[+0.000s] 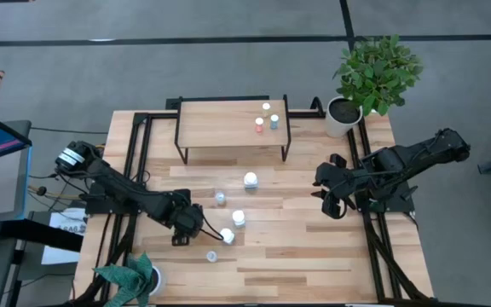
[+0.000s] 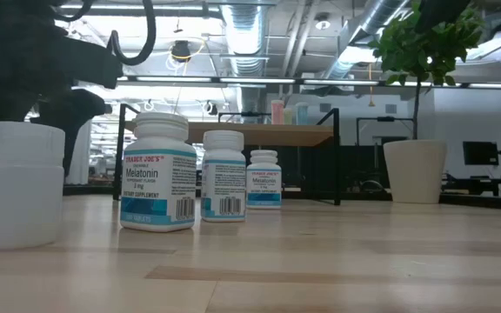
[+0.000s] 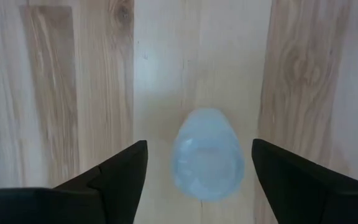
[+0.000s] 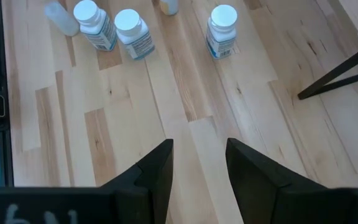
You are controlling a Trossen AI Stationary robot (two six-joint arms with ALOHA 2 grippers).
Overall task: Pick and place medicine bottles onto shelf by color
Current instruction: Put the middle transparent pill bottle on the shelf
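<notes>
Pale wooden planks make up the table (image 1: 314, 256), with a low light-wood shelf (image 1: 220, 124) on black legs standing toward its far edge and a leafy potted plant (image 1: 373, 72) at the far right corner. On the shelf's right end stand three small bottles: a white one (image 1: 266, 107), a reddish one (image 1: 259, 125) and a bluish one (image 1: 274, 121). The left gripper (image 1: 201, 230) is low over the near-left part of the table, its fingers (image 3: 114, 174) spread wide, and a plain whitish bottle (image 3: 207, 154) stands between them without touching either. Three white-capped, teal-labelled bottles stand apart on the open table beyond it: one just before the shelf (image 1: 251, 179), one further left (image 1: 220, 198) and one close to the left gripper (image 1: 238, 218). Another small bottle (image 1: 212, 255) sits nearer the front edge. The right gripper (image 1: 332, 203) waits over the right side of the table, well apart from all the bottles, its fingers (image 4: 157, 171) partly apart and holding nothing.
</notes>
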